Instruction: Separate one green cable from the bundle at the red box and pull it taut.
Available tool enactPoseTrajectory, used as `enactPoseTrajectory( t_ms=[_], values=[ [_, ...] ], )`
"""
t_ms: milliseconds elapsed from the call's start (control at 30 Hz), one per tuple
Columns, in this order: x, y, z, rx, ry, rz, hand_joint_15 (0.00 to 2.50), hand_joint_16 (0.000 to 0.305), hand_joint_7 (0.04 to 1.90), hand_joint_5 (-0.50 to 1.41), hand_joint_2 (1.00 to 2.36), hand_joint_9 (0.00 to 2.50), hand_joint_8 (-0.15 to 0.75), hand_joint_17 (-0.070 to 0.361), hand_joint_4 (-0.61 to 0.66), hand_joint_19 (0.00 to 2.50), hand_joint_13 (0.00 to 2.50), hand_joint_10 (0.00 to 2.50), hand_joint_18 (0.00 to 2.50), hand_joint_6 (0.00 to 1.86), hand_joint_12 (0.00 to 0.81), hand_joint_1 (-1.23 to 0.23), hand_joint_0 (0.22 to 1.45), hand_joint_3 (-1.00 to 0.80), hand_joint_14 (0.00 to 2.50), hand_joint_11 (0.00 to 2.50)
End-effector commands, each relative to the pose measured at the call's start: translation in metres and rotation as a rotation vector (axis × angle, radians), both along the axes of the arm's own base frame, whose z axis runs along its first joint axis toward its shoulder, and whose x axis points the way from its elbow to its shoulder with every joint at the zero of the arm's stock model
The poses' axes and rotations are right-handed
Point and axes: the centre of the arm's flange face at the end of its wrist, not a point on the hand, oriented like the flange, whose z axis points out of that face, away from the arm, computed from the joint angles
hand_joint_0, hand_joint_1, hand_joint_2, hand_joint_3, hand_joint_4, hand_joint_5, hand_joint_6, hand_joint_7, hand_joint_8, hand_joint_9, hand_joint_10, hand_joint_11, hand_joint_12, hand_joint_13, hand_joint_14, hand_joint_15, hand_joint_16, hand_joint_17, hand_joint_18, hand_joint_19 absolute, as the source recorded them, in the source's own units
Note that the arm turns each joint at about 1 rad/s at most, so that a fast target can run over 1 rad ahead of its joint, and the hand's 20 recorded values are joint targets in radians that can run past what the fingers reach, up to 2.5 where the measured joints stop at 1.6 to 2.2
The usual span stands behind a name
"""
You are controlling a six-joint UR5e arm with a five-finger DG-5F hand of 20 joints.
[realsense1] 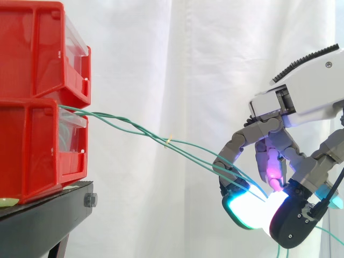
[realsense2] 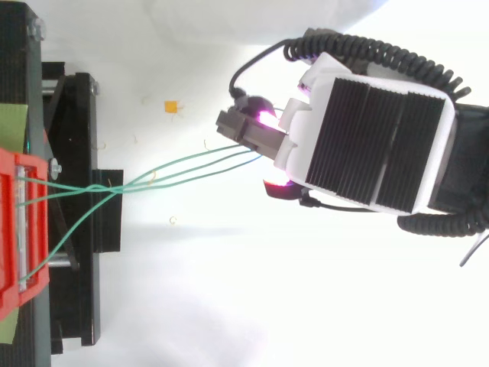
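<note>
Box [realsense1: 37,145] at left on its stand [realsense1: 48,207]. Green cables [realsense1: 161,138] leave the box front and sag rightward away from it into the hand [realsense1: 301,102], whose fingers [realsense1: 232,153] curl closed on several strands. Thin, limp, probably slippery wire: best pinched singly, well clear of the box

Between the red bins [realsense1: 37,107] at the left and the hand [realsense1: 279,137] at the right the room is open. The green cables [realsense1: 134,130] cross it in a slanting line, from the gap between the two bins down to the fingers [realsense1: 231,156] curled round them. Above the cables the room before the white curtain [realsense1: 177,54] is free. Below them it is also free, except for the black stand [realsense1: 48,209] under the bins. Seen from above, one cable branches off sideways near the bins.
</note>
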Motion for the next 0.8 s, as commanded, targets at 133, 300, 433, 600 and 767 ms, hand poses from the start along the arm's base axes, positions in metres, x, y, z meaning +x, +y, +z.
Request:
enactPoseTrajectory(
  t_ms=[133, 300, 433, 600, 767],
  values=[
    [-0.001, 0.006, 0.003, -0.167, 0.027, -0.032, 0.53, 0.044, 1.33, 0.13, 1.01, 1.82, 0.211, 0.1, 0.05, 0.6, 1.18, 0.01, 0.79, 0.5, 0.407, -0.74, 0.73, -0.28, 0.02, 0.25],
    [-0.001, 0.01, 0.001, -0.215, 0.04, -0.023, 0.53, 0.044, 1.32, 0.13, 1.01, 1.82, 0.218, 0.1, 0.05, 0.59, 1.17, 0.01, 0.79, 0.5, 0.408, -0.74, 0.73, -0.28, 0.02, 0.25],
    [-0.001, 0.014, 0.002, -0.243, 0.046, -0.008, 0.53, 0.044, 1.32, 0.13, 1.01, 1.82, 0.218, 0.1, 0.05, 0.59, 1.18, 0.01, 0.79, 0.5, 0.409, -0.74, 0.72, -0.28, 0.02, 0.23],
    [-0.001, 0.019, 0.003, -0.299, 0.061, 0.019, 0.53, 0.044, 1.32, 0.13, 1.01, 1.82, 0.214, 0.1, 0.05, 0.59, 1.18, 0.01, 0.8, 0.5, 0.408, -0.74, 0.73, -0.28, 0.02, 0.24],
    [0.004, 0.021, 0.018, -0.348, 0.045, 0.038, 0.53, 0.044, 1.32, 0.13, 1.01, 1.82, 0.213, 0.099, 0.05, 0.6, 1.18, 0.01, 0.8, 0.5, 0.409, -0.74, 0.73, -0.28, 0.02, 0.25]
  ],
)
